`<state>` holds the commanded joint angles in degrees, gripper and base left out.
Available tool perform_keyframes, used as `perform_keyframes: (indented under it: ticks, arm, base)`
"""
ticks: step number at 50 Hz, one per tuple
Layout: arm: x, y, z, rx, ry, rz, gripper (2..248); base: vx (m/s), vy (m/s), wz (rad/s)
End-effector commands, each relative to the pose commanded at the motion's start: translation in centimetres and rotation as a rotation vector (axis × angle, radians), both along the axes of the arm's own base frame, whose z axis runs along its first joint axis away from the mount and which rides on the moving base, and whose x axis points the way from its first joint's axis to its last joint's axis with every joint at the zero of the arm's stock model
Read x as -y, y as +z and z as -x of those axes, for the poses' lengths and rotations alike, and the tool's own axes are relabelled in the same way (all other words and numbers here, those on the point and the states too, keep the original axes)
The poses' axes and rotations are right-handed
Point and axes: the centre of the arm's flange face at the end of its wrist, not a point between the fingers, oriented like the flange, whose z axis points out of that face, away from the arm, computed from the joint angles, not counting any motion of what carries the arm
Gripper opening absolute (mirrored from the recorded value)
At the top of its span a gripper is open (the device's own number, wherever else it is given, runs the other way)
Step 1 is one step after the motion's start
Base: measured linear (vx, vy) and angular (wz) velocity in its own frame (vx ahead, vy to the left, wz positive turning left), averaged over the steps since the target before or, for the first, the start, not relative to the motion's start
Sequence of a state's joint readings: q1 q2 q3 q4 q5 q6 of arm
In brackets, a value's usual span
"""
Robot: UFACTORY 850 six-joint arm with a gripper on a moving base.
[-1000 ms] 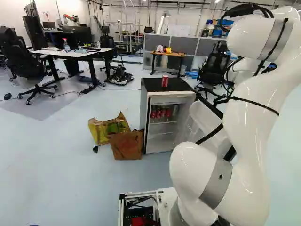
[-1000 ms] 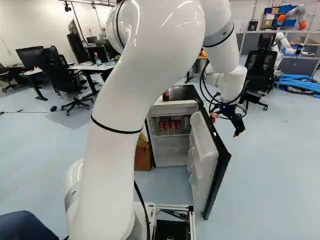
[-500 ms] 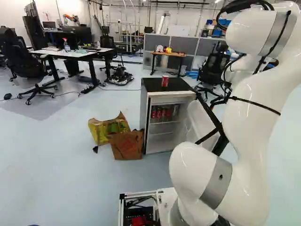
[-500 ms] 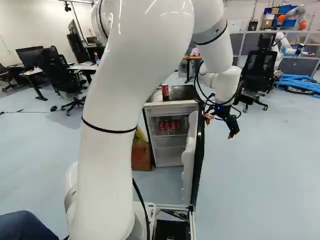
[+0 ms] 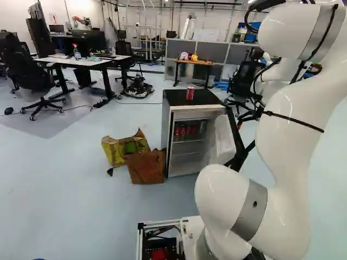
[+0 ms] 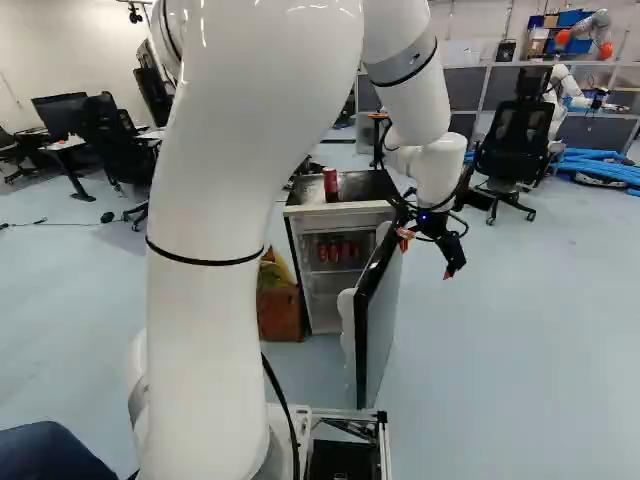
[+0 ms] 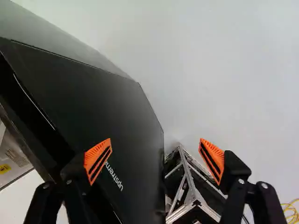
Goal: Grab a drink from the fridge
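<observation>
The empty fingers [image 6: 426,259] hung wide apart beside the open door [image 6: 377,325]; a can [image 5: 190,93] topped the fridge [image 5: 209,98] near its front edge.

Fridge door [image 6: 382,320] is hiding part of fridge [image 6: 325,290], right base view center. Arm [image 5: 287,130] is running off left base view, upper right.

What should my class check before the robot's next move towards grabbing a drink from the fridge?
1. Gripper open: ok.
2. Nothing between its fingers: ok.
3. Fridge door open: ok, though perhaps not wide enough.
4. Red cans visible inside the fridge: ok.
5. Gripper facing the cans: not ok, it is at the door's outer side.
6. Gripper clear of the door: cannot tell.
</observation>
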<state>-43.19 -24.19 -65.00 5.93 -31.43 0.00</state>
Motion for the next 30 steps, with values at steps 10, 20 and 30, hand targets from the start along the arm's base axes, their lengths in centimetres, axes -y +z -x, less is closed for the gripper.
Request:
perform_keyframes:
  ticks: [10, 20, 30]
  arm:
    - [-1.4, 0.0, 0.1, -0.006, 0.017, -0.005, 247]
    - [-2.8, 0.0, 0.1, -0.011, 0.036, -0.010, 247]
    - [-4.2, 0.0, 0.0, -0.016, 0.056, -0.014, 247]
  base:
    - [0.000, 0.000, 0.000]
    - [0.000, 0.000, 0.000]
    - [0.000, 0.000, 0.000]
